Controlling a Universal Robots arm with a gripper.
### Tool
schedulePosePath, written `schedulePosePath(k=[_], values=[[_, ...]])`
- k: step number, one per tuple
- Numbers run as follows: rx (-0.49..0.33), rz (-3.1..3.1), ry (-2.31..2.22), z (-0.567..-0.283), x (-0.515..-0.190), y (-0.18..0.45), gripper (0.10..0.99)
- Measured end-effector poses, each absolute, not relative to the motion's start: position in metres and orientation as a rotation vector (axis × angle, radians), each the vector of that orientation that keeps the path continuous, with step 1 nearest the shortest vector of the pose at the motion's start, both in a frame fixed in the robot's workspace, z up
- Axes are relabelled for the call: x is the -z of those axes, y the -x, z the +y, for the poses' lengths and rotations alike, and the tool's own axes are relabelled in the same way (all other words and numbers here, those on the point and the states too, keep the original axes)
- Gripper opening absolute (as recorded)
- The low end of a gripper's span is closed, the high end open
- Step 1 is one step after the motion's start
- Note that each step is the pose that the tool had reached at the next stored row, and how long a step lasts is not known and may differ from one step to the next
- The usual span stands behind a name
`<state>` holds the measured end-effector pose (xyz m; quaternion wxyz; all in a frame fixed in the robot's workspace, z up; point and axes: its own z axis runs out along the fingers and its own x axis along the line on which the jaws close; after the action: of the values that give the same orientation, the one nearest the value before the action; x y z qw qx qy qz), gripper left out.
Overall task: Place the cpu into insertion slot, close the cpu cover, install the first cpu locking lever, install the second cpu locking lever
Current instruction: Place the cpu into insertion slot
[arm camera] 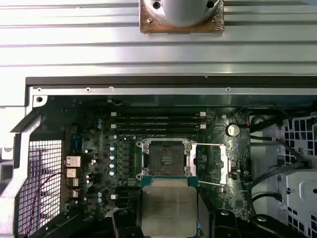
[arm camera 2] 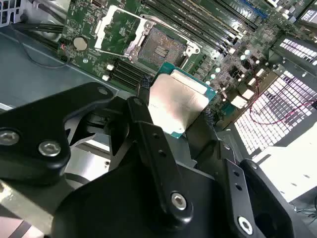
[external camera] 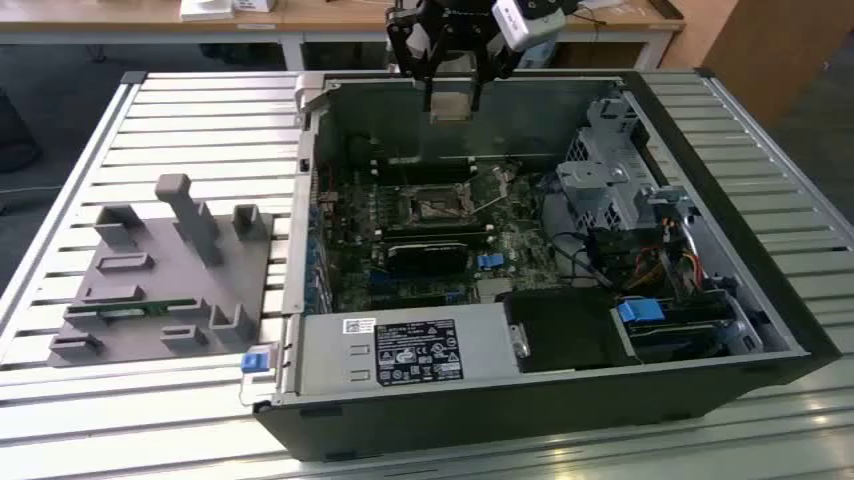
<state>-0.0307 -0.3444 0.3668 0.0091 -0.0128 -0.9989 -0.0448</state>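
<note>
Slatted aluminium worktop (external camera: 200, 110) carries a black open-sided PC tower case (external camera: 534, 425) lying flat. A grey plastic fixture plate (external camera: 160, 280) sits at the case's 9 o'clock in the exterior view.

Green motherboard (external camera: 350, 232) covers the case floor. The insertion slot (external camera: 434, 207), a small square black socket with a metal rim, is near the middle of the board and empty; its dark contact field shows bare in both wrist views (arm camera 2: 161, 47) (arm camera: 166, 158).

The cpu cover (arm camera: 223, 163), a thin silvery metal frame with a square window, lies swung open just beside the slot. Nothing is over the socket. Two thin wire levers lie along it, unlatched as far as I can tell.

The pincer (external camera: 451, 100) hangs over the case's far wall, at 12 o'clock of the case in the exterior view. It is clamped on the cpu (external camera: 451, 108), a flat square chip with a pale silvery top (arm camera 2: 178, 101) (arm camera: 168, 210). Black fingers (arm camera 2: 143, 111) grip two opposite edges, with the metal lid facing up.

Key relation: the slot is at 6 o'clock from the pincer in the exterior view, lower down and well apart from the chip. The chip is square, so it has no long axis to speak of. In the first wrist view its edges look roughly parallel to the socket rim, so I'd judge yaw close to aligned. Placement not yet done; the cover and both levers are untouched.
</note>
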Motion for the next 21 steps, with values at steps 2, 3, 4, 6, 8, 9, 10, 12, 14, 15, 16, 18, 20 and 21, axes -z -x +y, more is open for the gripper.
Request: schedulePosePath(k=[2,3,4,6,8,9,10,12,14,15,16,18,20,21], values=[[0.14,-3.12,0.04,-0.3444,-0.3668,0.0307,0.541],[0.14,-3.12,0.041,-0.3444,-0.3668,0.0307,0.541],[0.14,-3.12,0.042,-0.3444,-0.3668,0.0307,0.541],[0.14,-3.12,0.043,-0.3444,-0.3668,0.0307,0.541],[0.14,-3.12,0.045,-0.3444,-0.3668,0.0307,0.541],[0.14,-3.12,0.047,-0.3444,-0.3667,0.0307,0.541],[0.14,-3.12,0.049,-0.3443,-0.3668,0.0307,0.541],[0.14,-3.12,0.053,-0.3444,-0.3668,0.0307,0.541],[0.14,-3.12,0.058,-0.3444,-0.3668,0.0307,0.541],[0.14,-3.12,0.061,-0.3443,-0.3668,0.0307,0.541],[0.14,-3.12,0.066,-0.3443,-0.3668,0.0307,0.541],[0.14,-3.12,0.078,-0.3444,-0.3668,0.0307,0.541],[0.141,-3.12,0.097,-0.3444,-0.3668,0.0307,0.541],[0.141,-3.12,0.108,-0.3444,-0.3667,0.0307,0.541]])
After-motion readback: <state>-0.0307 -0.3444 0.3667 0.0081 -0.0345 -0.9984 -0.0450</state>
